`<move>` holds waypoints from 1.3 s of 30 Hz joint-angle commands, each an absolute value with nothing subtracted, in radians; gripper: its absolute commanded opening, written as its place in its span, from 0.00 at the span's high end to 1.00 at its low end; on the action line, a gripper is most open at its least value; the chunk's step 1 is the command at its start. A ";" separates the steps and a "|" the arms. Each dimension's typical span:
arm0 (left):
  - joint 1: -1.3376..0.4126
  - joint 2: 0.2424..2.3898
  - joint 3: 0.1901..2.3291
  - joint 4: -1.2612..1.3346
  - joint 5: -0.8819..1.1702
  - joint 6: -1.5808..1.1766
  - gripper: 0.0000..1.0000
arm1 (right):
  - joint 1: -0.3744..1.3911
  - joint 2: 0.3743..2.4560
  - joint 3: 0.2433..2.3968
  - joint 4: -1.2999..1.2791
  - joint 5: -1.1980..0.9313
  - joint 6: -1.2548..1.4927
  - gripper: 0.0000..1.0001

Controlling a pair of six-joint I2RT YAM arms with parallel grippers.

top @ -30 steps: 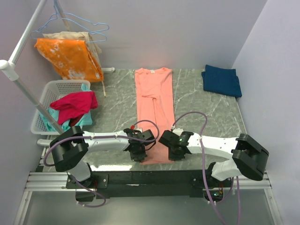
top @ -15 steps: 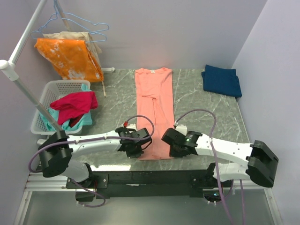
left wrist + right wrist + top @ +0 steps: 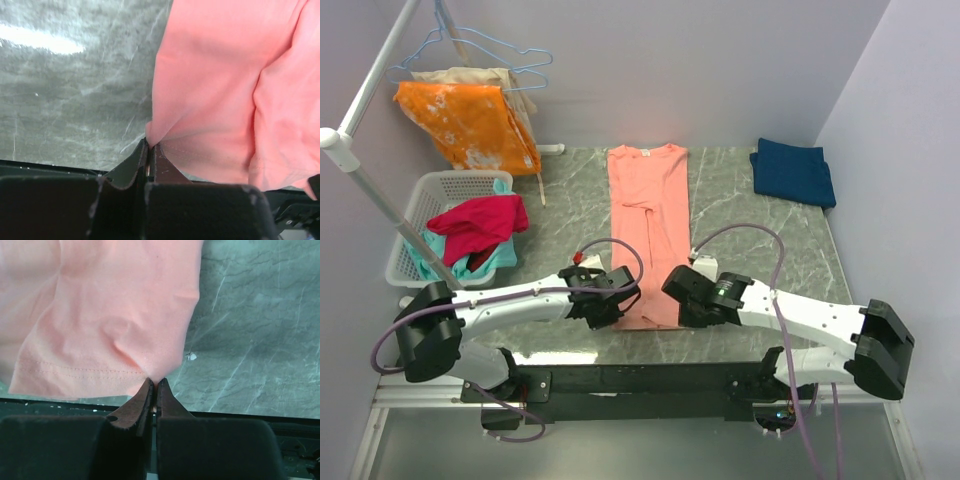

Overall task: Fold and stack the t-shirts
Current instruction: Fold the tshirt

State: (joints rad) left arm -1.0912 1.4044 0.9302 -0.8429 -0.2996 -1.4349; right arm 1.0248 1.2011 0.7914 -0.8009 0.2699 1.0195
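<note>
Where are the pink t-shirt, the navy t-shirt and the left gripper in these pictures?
pink t-shirt (image 3: 650, 200), top view, middle of its body.
navy t-shirt (image 3: 793, 172), top view, centre of the folded cloth.
left gripper (image 3: 149, 147), left wrist view, between its fingertips at the shirt's corner.

Right pincer (image 3: 153, 385) clamped on the hem corner of the salmon-pink t-shirt (image 3: 110, 305). Cloth bunches into a small crease at the pinch; stitched hem runs left. Grey marbled desk (image 3: 250, 325) to the right.
</note>
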 commanded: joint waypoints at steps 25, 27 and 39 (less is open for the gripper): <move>-0.703 1.946 1.627 -0.877 -0.450 -1.029 0.99 | 0.609 1.684 1.428 -0.756 0.339 0.595 1.00; -0.675 2.005 1.735 -0.884 -0.446 -0.991 0.99 | 0.572 1.770 1.523 -0.759 0.328 0.586 1.00; -0.535 2.396 2.201 -0.911 -0.333 -0.805 0.93 | 0.436 2.123 1.880 -0.816 0.213 0.548 0.99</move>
